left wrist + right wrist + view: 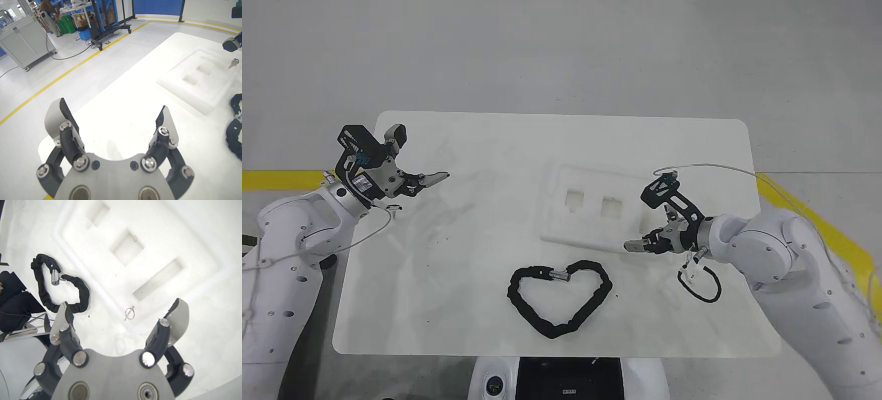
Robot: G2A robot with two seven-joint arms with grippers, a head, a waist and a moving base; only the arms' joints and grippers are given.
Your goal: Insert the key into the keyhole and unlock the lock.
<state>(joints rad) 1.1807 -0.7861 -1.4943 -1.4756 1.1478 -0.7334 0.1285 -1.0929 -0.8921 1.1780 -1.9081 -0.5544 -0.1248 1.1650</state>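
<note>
A small silver key point(129, 313) on a thin ring stands upright in the outer ledge of the white foam tray point(198, 249). My right gripper point(121, 306) hangs open well above it, one finger on each side. The same key point(233, 63) also shows in the left wrist view. The black fabric-sleeved chain point(560, 297) lies in a heart shape near the table's front edge. Its chrome lock cylinder point(54, 277) joins the two ends, with the keyhole face visible. My left gripper point(428, 182) is open and empty over the table's left side, far from the chain.
The foam tray point(597, 205) with several rectangular recesses sits at the table's middle right. A black cable loop point(700, 285) hangs from the right arm. The white table's point(442, 300) front left is bare. Yellow floor tape point(75, 66) runs past the table.
</note>
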